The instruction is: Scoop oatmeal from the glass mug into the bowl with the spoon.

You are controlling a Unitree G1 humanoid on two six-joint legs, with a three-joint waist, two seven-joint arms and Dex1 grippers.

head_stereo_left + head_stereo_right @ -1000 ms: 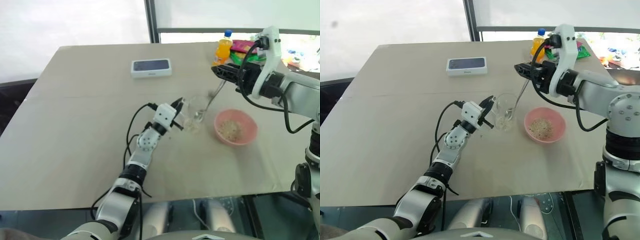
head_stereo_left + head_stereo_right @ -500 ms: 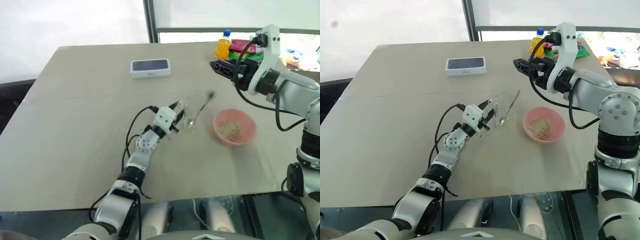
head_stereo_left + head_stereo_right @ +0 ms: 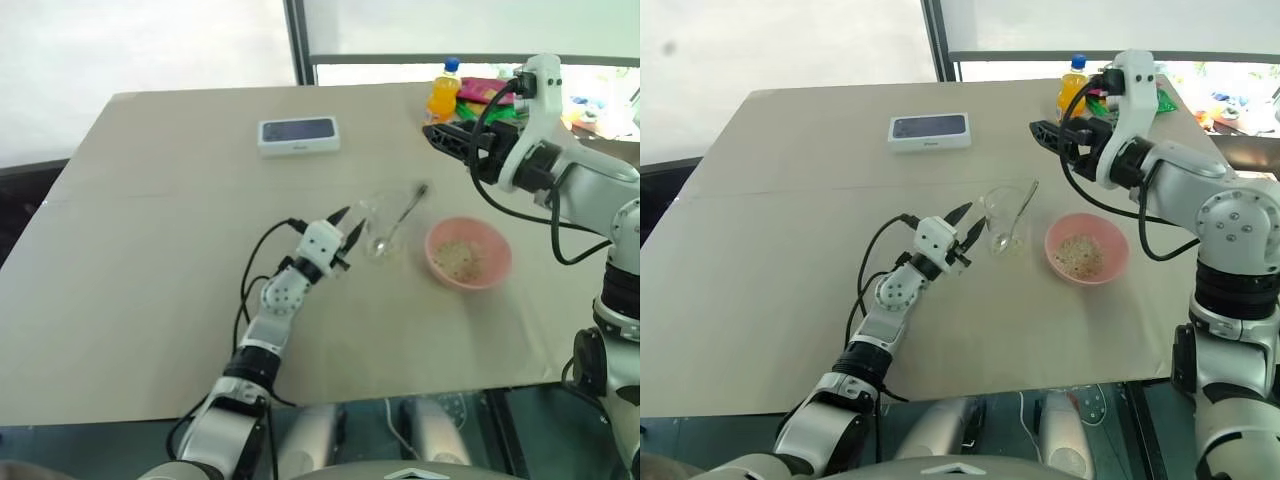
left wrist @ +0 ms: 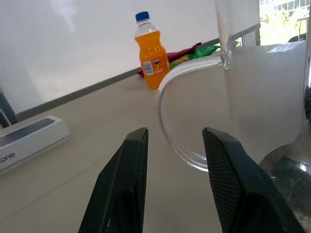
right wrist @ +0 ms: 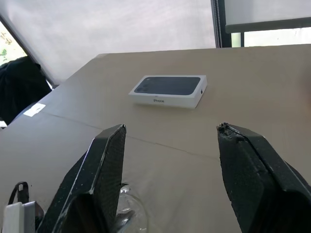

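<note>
since a second ago our left gripper [image 3: 968,228] has let go of the mug [image 3: 1006,220] and drawn back, fingers apart just beside its handle. our right gripper [image 3: 436,134] hangs open and empty above the table [image 3: 150,250], while the spoon [image 3: 1014,217] leans inside the mug beside the bowl [image 3: 1086,248] of oatmeal [image 3: 1078,254].

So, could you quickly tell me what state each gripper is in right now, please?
Left gripper: open, holding nothing, just short of the glass mug handle.
Right gripper: open, empty, raised above the table.
</note>
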